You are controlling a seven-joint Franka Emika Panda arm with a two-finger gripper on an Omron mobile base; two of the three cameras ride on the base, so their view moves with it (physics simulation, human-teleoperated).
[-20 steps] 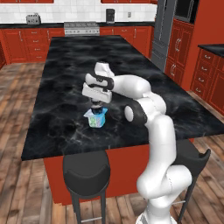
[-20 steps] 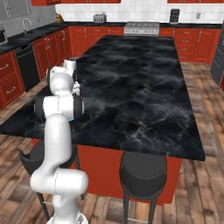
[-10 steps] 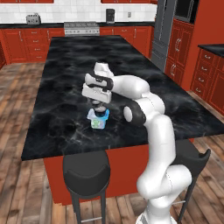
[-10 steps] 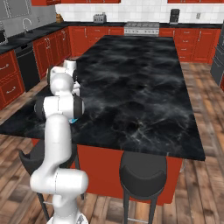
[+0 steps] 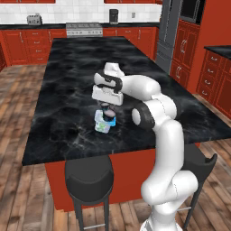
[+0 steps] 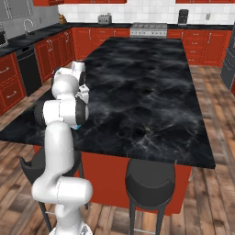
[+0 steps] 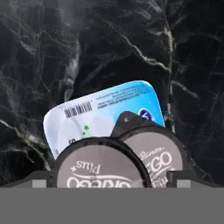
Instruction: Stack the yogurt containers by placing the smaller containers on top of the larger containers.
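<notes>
Evenly and brightly lit throughout, with no single visible source. Flat, rendered look; no lens distortion at the edges. Soft, faint shadows only: a dim one beneath the yogurt tub (image 5: 104, 123) on the black marble counter (image 5: 67, 90), another under the stools (image 5: 89, 176). Pale sheen across the counter's veining, no hard glare. Base views slightly soft and coarse, small detail smeared. Hand view sharper, yet print on the two cup lids (image 7: 101, 166) and the tub's barcode (image 7: 78, 110) somewhat blurred.

Glossy veined black marble counter (image 5: 67, 103)
</notes>
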